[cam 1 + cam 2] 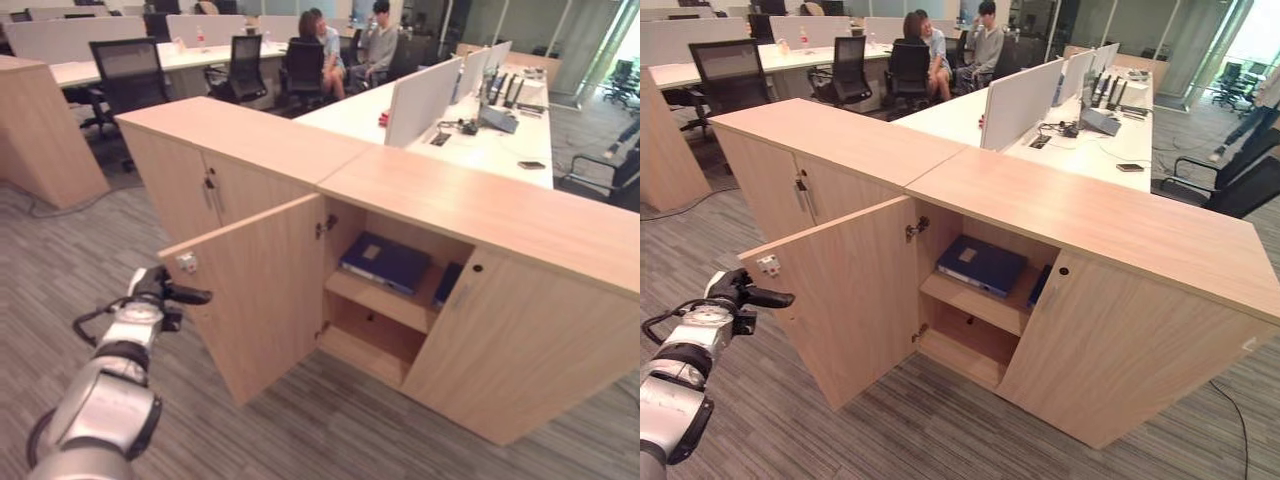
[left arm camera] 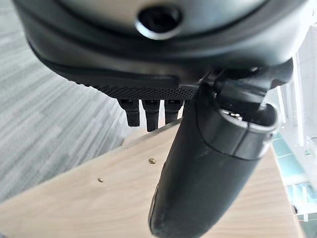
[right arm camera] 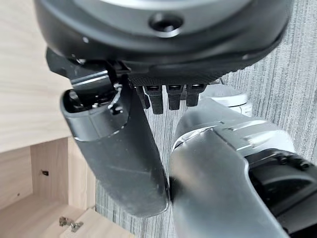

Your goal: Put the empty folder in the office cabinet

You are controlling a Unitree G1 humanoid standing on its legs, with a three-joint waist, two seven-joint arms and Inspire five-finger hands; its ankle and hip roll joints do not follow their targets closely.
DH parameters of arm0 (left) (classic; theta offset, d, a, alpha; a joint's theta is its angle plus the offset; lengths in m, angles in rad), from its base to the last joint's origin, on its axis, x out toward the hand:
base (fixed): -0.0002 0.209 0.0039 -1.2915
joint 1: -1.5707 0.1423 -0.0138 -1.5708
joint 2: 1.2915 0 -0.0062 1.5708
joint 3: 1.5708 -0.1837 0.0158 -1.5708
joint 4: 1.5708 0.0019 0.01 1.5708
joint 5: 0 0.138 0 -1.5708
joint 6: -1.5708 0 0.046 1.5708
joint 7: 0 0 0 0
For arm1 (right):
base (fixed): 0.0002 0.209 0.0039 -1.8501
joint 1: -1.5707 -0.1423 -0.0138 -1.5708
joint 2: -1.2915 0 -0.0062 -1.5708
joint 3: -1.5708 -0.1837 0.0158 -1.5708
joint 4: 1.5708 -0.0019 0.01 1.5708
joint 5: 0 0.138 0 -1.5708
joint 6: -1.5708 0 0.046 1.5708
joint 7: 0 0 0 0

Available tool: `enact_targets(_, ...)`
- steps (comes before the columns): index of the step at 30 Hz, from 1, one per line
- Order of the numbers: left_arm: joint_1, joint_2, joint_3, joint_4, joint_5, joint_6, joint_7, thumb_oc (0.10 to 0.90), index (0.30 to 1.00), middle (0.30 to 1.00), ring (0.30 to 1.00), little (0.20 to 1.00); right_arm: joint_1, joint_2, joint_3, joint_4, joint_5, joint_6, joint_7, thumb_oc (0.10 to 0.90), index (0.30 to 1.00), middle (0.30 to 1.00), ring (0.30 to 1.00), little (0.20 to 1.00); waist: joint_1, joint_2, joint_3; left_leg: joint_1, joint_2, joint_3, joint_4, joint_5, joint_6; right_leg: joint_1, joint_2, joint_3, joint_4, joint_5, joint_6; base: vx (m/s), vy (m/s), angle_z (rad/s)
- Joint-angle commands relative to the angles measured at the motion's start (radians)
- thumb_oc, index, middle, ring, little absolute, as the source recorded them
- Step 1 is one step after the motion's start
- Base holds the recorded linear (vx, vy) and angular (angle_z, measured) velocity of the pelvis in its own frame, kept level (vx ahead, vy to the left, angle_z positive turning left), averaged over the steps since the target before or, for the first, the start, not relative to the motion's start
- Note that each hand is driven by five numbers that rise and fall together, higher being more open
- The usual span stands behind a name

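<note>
A blue folder (image 1: 385,261) lies flat on the upper shelf inside the wooden office cabinet (image 1: 480,205). The cabinet's left door (image 1: 260,300) stands swung out towards me, and its right door (image 1: 520,340) is closed. My left hand (image 1: 160,291) is at the outer edge of the open door with a dark finger pointing at it. In the left wrist view that hand (image 2: 208,163) is open, fingers straight over the door's wood, holding nothing. My right hand (image 3: 124,158) hangs open and empty beside the cabinet's wood, over the carpet.
A second dark blue item (image 1: 447,284) stands upright at the right end of the shelf. Another closed cabinet (image 1: 210,170) adjoins on the left. Behind are white desks (image 1: 480,140) with dividers, black chairs (image 1: 125,75) and seated people (image 1: 345,45). Grey carpet (image 1: 320,420) lies in front.
</note>
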Motion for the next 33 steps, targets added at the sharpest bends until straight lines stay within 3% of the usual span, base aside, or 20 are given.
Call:
enact_targets(1, -0.235, -0.148, 0.004, -0.266, -0.05, -0.179, -0.07, 0.8, 0.9, 0.9, 0.9, 0.9, -0.056, -0.046, 0.023, 0.032, 0.022, -0.011, 0.01, 0.8, 0.9, 0.9, 0.9, 0.9, -0.052, 0.082, -0.028, 0.028, -0.036, -0.062, 0.0, -0.144, 0.019, -0.013, -0.034, -0.069, -0.036, 0.158, 0.055, -0.01, -0.002, 0.28)
enact_targets(6, -0.182, -0.176, -0.012, -0.423, -0.076, -0.192, -0.084, 0.8, 0.9, 0.9, 0.9, 0.9, -0.062, -0.038, 0.018, 0.034, 0.023, -0.014, 0.012, 0.8, 0.9, 0.9, 0.9, 0.9, -0.047, 0.08, -0.025, 0.026, -0.041, -0.07, 0.0, -0.143, 0.019, -0.009, -0.038, -0.076, -0.034, 0.157, 0.055, -0.01, 0.003, 0.13)
enact_targets(10, 0.025, -0.182, -0.01, -0.815, -0.13, -0.207, -0.177, 0.8, 0.9, 0.9, 0.9, 0.9, -0.07, -0.013, -0.007, 0.059, 0.024, -0.016, 0.022, 0.8, 0.9, 0.9, 0.9, 0.9, -0.027, 0.071, -0.013, 0.029, -0.046, -0.08, 0.0, -0.143, 0.019, 0.003, -0.04, -0.087, -0.034, 0.155, 0.055, 0.0, -0.002, 0.05)
enact_targets(13, 0.135, -0.205, 0.02, -0.963, -0.193, -0.205, -0.221, 0.8, 0.9, 0.9, 0.9, 0.9, -0.071, 0.002, -0.015, 0.077, 0.026, -0.012, 0.03, 0.8, 0.9, 0.9, 0.9, 0.9, -0.02, 0.064, -0.013, 0.03, -0.05, -0.08, 0.0, -0.144, 0.019, 0.005, -0.043, -0.086, -0.038, 0.159, 0.055, 0.0, -0.001, 0.03)
enact_targets(15, 0.323, -0.264, 0.031, -1.183, -0.307, -0.18, -0.299, 0.8, 0.9, 0.9, 0.9, 0.9, -0.074, 0.027, -0.031, 0.112, 0.031, -0.012, 0.039, 0.8, 0.9, 0.9, 0.9, 0.9, 0.0, 0.059, 0.001, 0.042, -0.05, -0.081, 0.0, -0.15, 0.019, 0.019, -0.041, -0.089, -0.041, 0.158, 0.055, 0.0, 0.0, 0.0)
enact_targets(17, 0.324, -0.263, 0.032, -1.185, -0.307, -0.179, -0.299, 0.8, 0.9, 0.9, 0.9, 0.9, -0.074, 0.027, -0.031, 0.112, 0.031, -0.012, 0.039, 0.8, 0.9, 0.9, 0.9, 0.9, -0.001, 0.057, -0.003, 0.038, -0.052, -0.08, 0.0, -0.148, 0.02, 0.015, -0.043, -0.088, -0.042, 0.161, 0.055, 0.0, -0.006, -0.05)
enact_targets(18, 0.416, -0.267, 0.036, -1.263, -0.325, -0.171, -0.32, 0.8, 0.9, 0.9, 0.9, 0.9, -0.079, 0.034, -0.043, 0.12, 0.043, -0.021, 0.037, 0.8, 0.9, 0.9, 0.9, 0.9, 0.012, 0.058, 0.01, 0.044, -0.049, -0.082, 0.002, -0.151, 0.02, 0.024, -0.037, -0.089, -0.046, 0.156, 0.055, 0.0, -0.005, -0.06)
enact_targets(22, 0.529, -0.256, 0.02, -1.323, -0.387, -0.131, -0.368, 0.8, 0.9, 0.9, 0.9, 0.9, -0.086, 0.043, -0.048, 0.133, 0.046, -0.028, 0.039, 0.8, 0.9, 0.9, 0.9, 0.9, 0.022, 0.056, 0.017, 0.042, -0.05, -0.08, 0.002, -0.149, 0.023, 0.023, -0.036, -0.087, -0.051, 0.156, 0.055, 0.0, -0.013, -0.14)
enact_targets(24, 0.611, -0.21, 0.011, -1.373, -0.429, -0.099, -0.409, 0.8, 0.9, 0.9, 0.9, 0.9, -0.087, 0.043, -0.056, 0.146, 0.044, -0.031, 0.041, 0.8, 0.9, 0.9, 0.9, 0.9, 0.03, 0.061, 0.028, 0.049, -0.046, -0.08, 0.004, -0.152, 0.022, 0.031, -0.03, -0.086, -0.051, 0.158, 0.055, 0.0, -0.01, -0.14)
enact_targets(33, 0.698, -0.146, -0.027, -1.386, -0.491, -0.045, -0.435, 0.8, 0.9, 0.9, 0.9, 0.9, -0.095, 0.047, -0.034, 0.159, 0.03, -0.035, 0.039, 0.8, 0.9, 0.9, 0.9, 0.9, 0.033, 0.072, 0.037, 0.054, -0.038, -0.071, 0.003, -0.152, 0.02, 0.03, -0.022, -0.079, -0.059, 0.151, 0.055, 0.0, -0.014, -0.13)
